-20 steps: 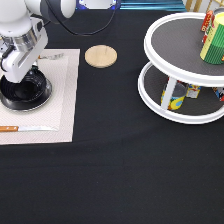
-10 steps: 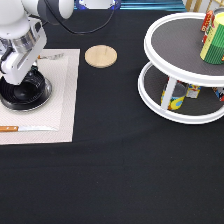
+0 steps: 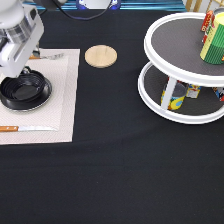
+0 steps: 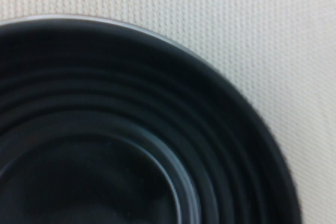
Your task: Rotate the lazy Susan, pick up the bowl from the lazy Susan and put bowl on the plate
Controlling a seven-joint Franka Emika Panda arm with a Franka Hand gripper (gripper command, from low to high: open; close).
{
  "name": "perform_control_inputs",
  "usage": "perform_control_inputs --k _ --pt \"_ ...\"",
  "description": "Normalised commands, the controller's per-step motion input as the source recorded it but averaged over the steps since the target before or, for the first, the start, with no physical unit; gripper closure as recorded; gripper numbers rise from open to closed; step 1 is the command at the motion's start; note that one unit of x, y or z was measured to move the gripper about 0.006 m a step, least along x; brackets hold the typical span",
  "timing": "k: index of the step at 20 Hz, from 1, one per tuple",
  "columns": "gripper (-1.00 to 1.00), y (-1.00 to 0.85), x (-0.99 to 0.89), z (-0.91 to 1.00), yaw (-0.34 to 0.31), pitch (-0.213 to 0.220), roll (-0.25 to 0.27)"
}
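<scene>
The glossy black bowl (image 3: 24,91) sits on the dark plate (image 3: 48,96), of which only a thin rim shows around it, on a beige placemat at the exterior view's left. My gripper (image 3: 13,75) hovers just over the bowl's upper-left rim, open and holding nothing. The wrist view is filled by the bowl's ribbed inside (image 4: 97,140), with a sliver of the plate's rim (image 4: 75,19) and the placemat beside it. The white two-tier lazy Susan (image 3: 175,114) stands at the exterior view's right, with no bowl on it.
A round wooden coaster (image 3: 100,55) lies between the placemat (image 3: 62,105) and the lazy Susan. A knife (image 3: 27,128) lies on the placemat below the bowl. A green and yellow can (image 3: 214,42) stands on the top tier, and small containers on the lower tier.
My gripper has lifted slightly up and away from the bowl. The bowl has stayed in place on the plate.
</scene>
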Motion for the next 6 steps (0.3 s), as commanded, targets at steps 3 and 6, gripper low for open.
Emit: perform_control_inputs --k 3,6 --pt "-1.00 0.00 0.04 0.00 0.000 0.029 0.000" --pt "-1.00 0.00 0.00 0.00 0.000 0.000 0.000"
